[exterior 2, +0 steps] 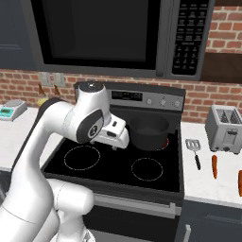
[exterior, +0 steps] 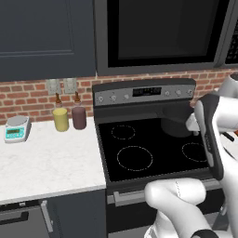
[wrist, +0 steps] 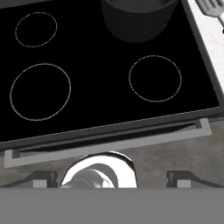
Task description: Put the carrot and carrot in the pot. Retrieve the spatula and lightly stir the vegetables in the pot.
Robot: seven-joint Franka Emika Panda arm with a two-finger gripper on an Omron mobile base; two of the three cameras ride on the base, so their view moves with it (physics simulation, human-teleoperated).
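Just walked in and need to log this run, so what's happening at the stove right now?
The robot's gripper hangs open and empty over the stovetop, beside the dark pot on the back right burner. Nothing has been picked up. Two carrots lie on the counter right of the stove, in front of the toaster, and the spatula lies next to them.

1. The left base view looks forward and down from behind the arm's left side, taking in the stove [exterior: 153, 148] and the counter [exterior: 46, 162] left of it.
2. The right base view looks from behind the arm's right, showing the same stove [exterior 2: 118, 165] plus the counter [exterior 2: 208, 182] to its right.
3. The hand view looks straight down, close over the stove's [wrist: 109, 87] front edge.
4. All three share the cooktop and the pot [exterior: 176, 121] [exterior 2: 149, 131] [wrist: 135, 19].
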